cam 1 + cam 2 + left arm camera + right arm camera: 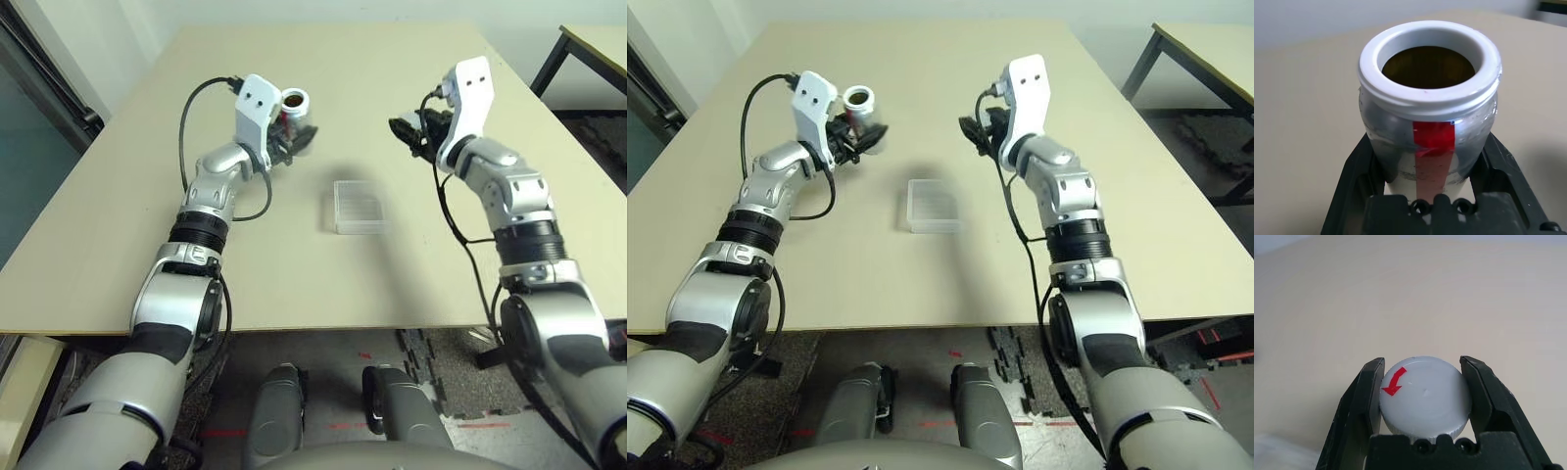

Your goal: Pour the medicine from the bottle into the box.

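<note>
Silver forearms, the left (170,304) and the right (556,304), reach in from seven and five o'clock. Between them and farther on lies the clear box (361,226), flat on the table. At eleven o'clock from it, the left gripper (1430,142) has its fingers closed round the bottle (1434,107), mouth up and uncapped; how full it is, I can't fairly judge. At one o'clock, the right gripper (1422,362) pinches the cap (1430,406). Best bring the mouth low over the box's middle, then tip slowly, cap kept clear.
</note>
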